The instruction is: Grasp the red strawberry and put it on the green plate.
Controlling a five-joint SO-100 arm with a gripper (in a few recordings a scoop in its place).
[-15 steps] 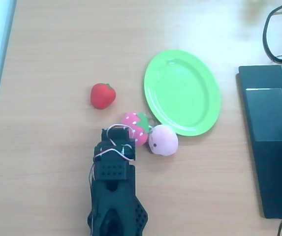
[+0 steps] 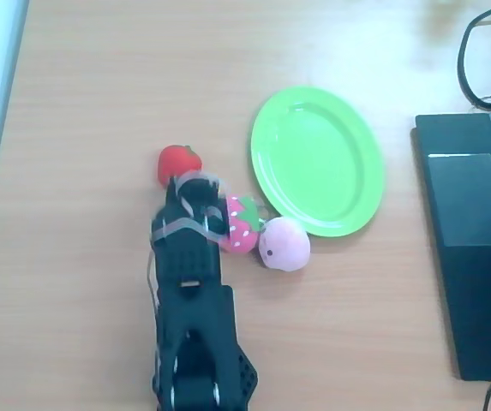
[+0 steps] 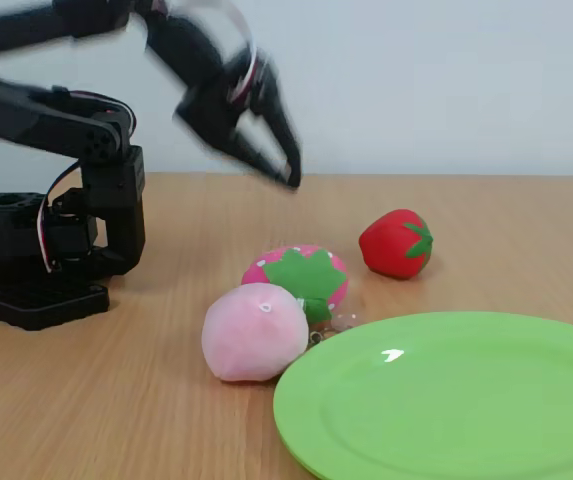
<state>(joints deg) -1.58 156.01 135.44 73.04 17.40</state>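
Small smooth bright-red strawberry toy (image 2: 177,160) with a tiny green top: left of centre in the overhead view, resting on the light wooden surface (image 2: 82,111); partly covered at its lower edge by the black arm. In the fixed view (image 3: 396,243): right of centre, resting alone on the surface, untouched.

Large lime-green oval plastic plate (image 2: 318,160) with raised rim: centre right in the overhead view, well apart from the red strawberry toy; nothing lying on it. In the fixed view (image 3: 456,400): lower right foreground.

Black two-finger gripper (image 3: 288,165): raised above the surface in the upper centre of the fixed view, motion-blurred, pointing down and right, fingers closed, nothing between them. In the overhead view (image 2: 179,181): just below the red strawberry toy, overlapping its lower edge.

Pink strawberry toy with white dots and green leaf (image 2: 241,223): centre of the overhead view, between the arm and the plate's lower left rim. Pale pink round soft toy (image 2: 284,243): just beside it, at the plate's lower rim; contact with the rim not determinable.

Black laptop (image 2: 472,240): right edge of the overhead view, black cables (image 2: 485,51) at upper right.
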